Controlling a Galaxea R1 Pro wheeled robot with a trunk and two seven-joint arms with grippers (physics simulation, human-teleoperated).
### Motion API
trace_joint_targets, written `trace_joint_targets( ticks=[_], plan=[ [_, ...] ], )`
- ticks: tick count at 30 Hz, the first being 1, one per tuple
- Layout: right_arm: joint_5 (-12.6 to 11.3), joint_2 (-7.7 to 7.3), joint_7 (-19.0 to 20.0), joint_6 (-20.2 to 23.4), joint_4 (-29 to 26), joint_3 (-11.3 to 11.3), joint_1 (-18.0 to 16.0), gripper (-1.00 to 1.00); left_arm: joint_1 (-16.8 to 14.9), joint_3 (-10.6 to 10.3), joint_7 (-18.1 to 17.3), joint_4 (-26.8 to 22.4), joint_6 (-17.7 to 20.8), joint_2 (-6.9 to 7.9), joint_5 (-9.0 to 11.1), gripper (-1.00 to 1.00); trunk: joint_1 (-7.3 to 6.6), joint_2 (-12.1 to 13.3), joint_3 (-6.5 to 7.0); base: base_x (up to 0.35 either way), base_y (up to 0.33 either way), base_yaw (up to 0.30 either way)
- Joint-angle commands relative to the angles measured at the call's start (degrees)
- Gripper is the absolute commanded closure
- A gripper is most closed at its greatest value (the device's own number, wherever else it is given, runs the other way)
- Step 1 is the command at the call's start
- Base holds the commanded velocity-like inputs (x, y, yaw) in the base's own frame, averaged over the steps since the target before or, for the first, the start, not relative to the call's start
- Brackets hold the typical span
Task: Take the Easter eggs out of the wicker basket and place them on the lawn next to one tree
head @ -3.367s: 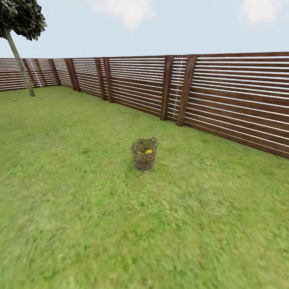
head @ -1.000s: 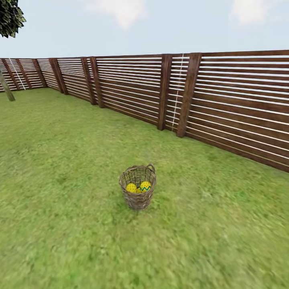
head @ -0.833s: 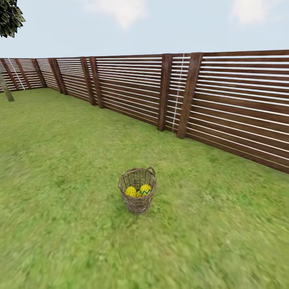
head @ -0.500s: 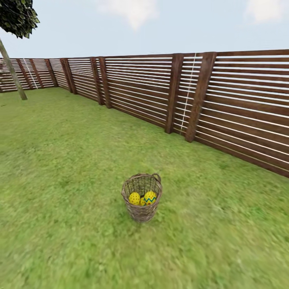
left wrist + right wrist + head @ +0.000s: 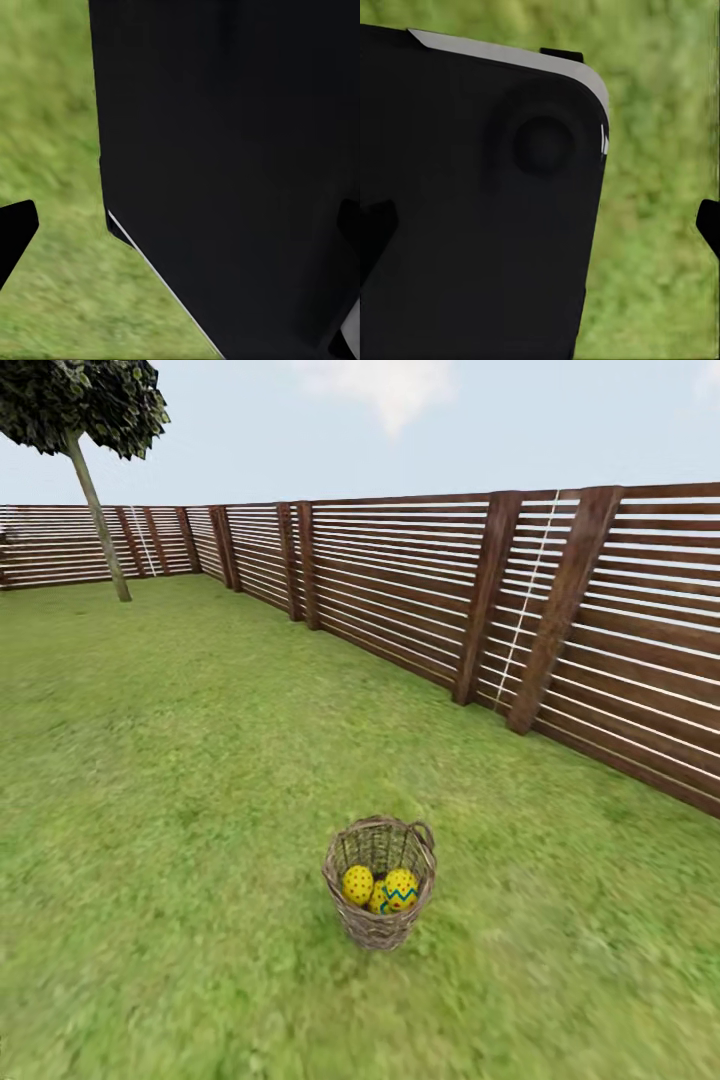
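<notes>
The wicker basket (image 5: 380,920) stands upright on the lawn (image 5: 180,840), low in the head view and a little right of centre. Inside it lie the Easter eggs, yellow with blue zigzags and red dots: one (image 5: 357,884) on the left, one (image 5: 401,890) on the right, and a third (image 5: 378,903) mostly hidden between them. The tree is in view at the upper left. In the left wrist view my left gripper (image 5: 180,225) is open, with its dark fingertips (image 5: 15,234) at the picture's edges and a black robot part between. My right gripper (image 5: 541,229) is likewise open against a black part and grass.
A tall brown slatted fence (image 5: 470,590) runs along the back and right of the grass, several basket-widths beyond the basket. A thin leaning trunk (image 5: 97,510) with a dark leafy crown stands far off at the back left. Open grass lies all around the basket.
The whole view has shifted: the camera has come closer and turned, so the basket looks larger and lower and the eggs show clearly. The leaning trunk has come further into view.
</notes>
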Motion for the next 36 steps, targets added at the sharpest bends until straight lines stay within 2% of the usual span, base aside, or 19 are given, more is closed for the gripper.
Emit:
trace_joint_targets(
  ticks=[1, 12, 17, 30, 31, 36],
  plan=[
    [0.49, -0.01, -0.06, -0.14, 0.05, 0.03, -0.02, -1.00, 0.01, 0.24, 0.07, -0.04, -0.12, -0.03, -0.01, -1.00, 0.03, -0.02, -0.04, 0.338, -0.122, 0.274],
    [0.49, -0.02, -0.03, -0.14, 0.04, 0.10, -0.02, -1.00, 0.01, 0.24, 0.07, -0.04, -0.12, 0.01, -0.01, -1.00, 0.03, -0.02, -0.04, 0.338, -0.122, 0.271],
    [0.91, -0.06, -0.01, -0.06, 0.13, 0.21, -0.03, -1.00, 0.01, 0.24, 0.07, -0.11, -0.15, 0.02, 0.03, -1.00, 0.03, -0.02, -0.04, 0.304, -0.088, 0.091],
    [0.87, -0.48, 0.18, 0.26, 0.04, 0.27, -0.03, -1.00, 0.01, 0.33, -0.32, -0.18, -0.12, 0.02, 0.22, -1.00, 0.03, -0.02, -0.04, 0.030, -0.005, 0.003],
    [1.16, -0.95, 0.51, 0.36, -0.82, 0.41, -0.28, -1.00, 0.01, 0.31, -0.08, -0.22, -0.12, 0.08, 0.25, -1.00, 0.03, -0.02, -0.04, 0.000, 0.000, 0.000],
    [1.25, -0.97, 0.35, 0.79, -5.85, 0.42, -0.91, -1.00, 0.01, 0.20, -0.17, -1.39, 0.05, 0.36, 0.18, -1.00, 0.03, -0.02, -0.04, 0.000, 0.000, 0.000]
  ],
)
